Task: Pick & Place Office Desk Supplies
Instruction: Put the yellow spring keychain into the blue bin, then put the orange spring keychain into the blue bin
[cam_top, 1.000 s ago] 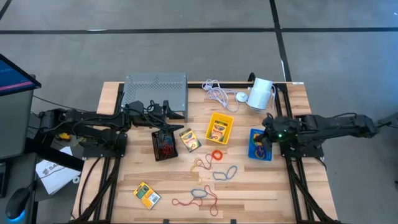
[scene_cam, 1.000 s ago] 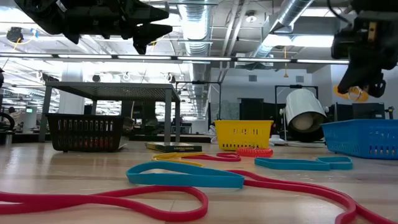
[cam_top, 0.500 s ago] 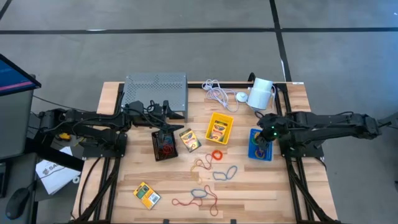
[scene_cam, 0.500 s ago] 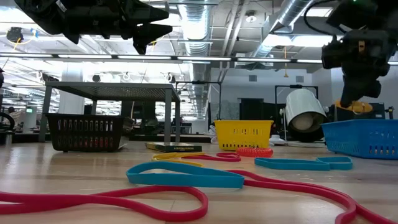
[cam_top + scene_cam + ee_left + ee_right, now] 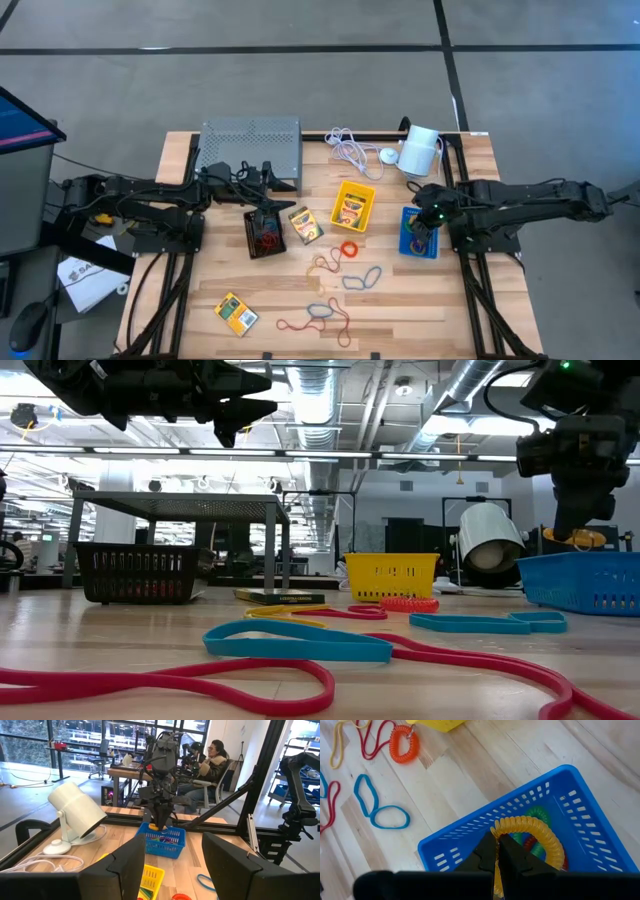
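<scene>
High view: the right gripper (image 5: 428,222) hangs over the blue bin (image 5: 416,246); the left gripper (image 5: 268,178) waits, fingers spread. Right wrist view: fingers pinch a yellow coil band (image 5: 530,837) above the bin. Placing step; next, release it.

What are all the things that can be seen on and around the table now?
black bin: one, black, mid-table
yellow bin: one, yellow, centre, crayon box inside
blue bin: one, blue, right side
crayon boxes: three, yellow-green; one in the yellow bin, two loose
yellow coil: one, yellow, held over the blue bin
orange coil: one, orange, centre
loose bands: several, red, blue, yellow, front half
stand: one, grey, back left
cylinder: one, white, back right
cable: one, white, beside the cylinder
person: one, seated beyond the table
left gripper: open, raised
right gripper: shut on the yellow coil
</scene>
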Motion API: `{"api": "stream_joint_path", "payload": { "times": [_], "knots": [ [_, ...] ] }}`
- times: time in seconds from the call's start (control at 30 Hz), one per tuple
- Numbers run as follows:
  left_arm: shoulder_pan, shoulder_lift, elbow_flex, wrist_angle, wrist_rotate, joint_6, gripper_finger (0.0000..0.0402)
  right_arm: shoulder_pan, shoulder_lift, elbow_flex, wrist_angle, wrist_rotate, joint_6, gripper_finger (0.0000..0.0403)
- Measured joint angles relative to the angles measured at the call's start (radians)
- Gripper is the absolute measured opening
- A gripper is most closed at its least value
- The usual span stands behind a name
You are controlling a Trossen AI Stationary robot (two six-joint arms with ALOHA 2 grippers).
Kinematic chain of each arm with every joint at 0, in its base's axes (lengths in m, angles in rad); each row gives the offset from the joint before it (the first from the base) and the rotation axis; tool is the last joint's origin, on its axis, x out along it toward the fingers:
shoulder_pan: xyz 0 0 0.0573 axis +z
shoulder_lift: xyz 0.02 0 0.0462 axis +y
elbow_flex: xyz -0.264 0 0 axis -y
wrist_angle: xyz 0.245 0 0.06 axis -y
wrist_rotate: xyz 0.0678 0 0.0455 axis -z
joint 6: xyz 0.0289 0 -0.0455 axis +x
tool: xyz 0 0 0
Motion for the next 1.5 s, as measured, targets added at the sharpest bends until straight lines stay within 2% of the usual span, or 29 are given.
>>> {"api": "stream_joint_path", "payload": {
  "times": [0.2,0.3,0.63,0.8,1.07,1.2,1.5],
  "knots": [
    [0.0,0.0,0.0,0.0,0.0,0.0,0.019,0.0,0.0,0.0,0.0,-0.014,0.014,0.0003],
    [0.0,0.0,0.0,0.0,0.0,0.0,0.019,0.0,0.0,0.0,-0.015,-0.026,0.031,0.0017],
    [0.0,0.0,0.0,-0.005,0.0,0.0,0.019,0.0,0.001,0.0,-0.076,-0.014,0.091,0.0146],
    [0.0,0.0,0.0,-0.02,0.0,0.0,0.019,0.0,0.001,0.0,-0.076,0.008,0.093,0.0183],
    [0.0,0.0,0.0,-0.019,0.0,0.0,0.019,0.0,0.001,0.0,-0.075,0.01,0.098,0.0169],
    [0.0,0.0,0.0,-0.019,0.0,0.0,0.019,0.0,0.001,0.0,-0.047,-0.054,0.087,0.0152],
    [0.0,0.0,0.0,-0.019,0.0,0.0,0.019,0.044,0.001,0.0,0.314,-0.18,0.079,0.0131]
  ]
}}
